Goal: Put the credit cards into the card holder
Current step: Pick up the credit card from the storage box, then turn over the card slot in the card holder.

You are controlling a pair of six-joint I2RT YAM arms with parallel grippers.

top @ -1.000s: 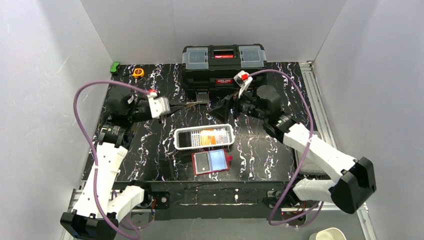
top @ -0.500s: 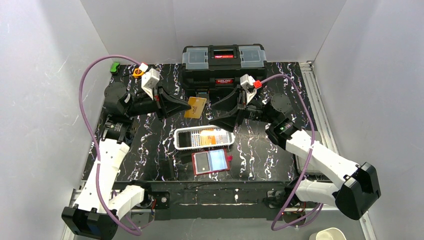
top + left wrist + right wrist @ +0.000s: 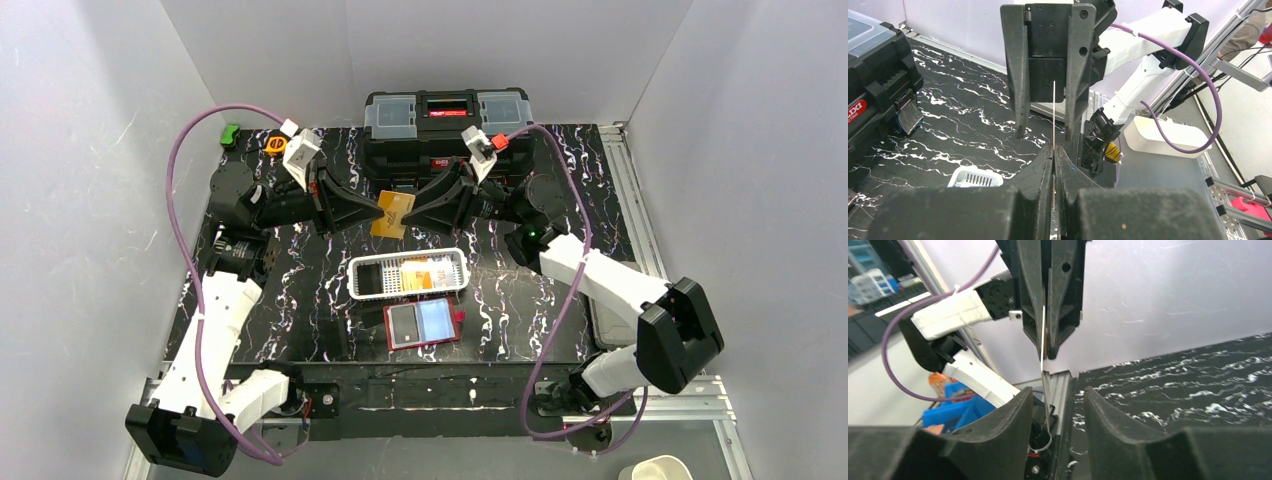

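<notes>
Top external view: my left gripper [image 3: 372, 212] pinches the orange card [image 3: 393, 213] tight in the air before the toolbox [image 3: 447, 120]; my right gripper [image 3: 416, 212] stands half open astride its free end, so I should close squarely on the flat faces; the card holder [image 3: 423, 325] lies open just beside the basket [image 3: 408, 262], with free room above.

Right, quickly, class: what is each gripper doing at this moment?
Left gripper: closed on the orange card.
Right gripper: open, its jaws either side of that card, not gripping yet.
</notes>
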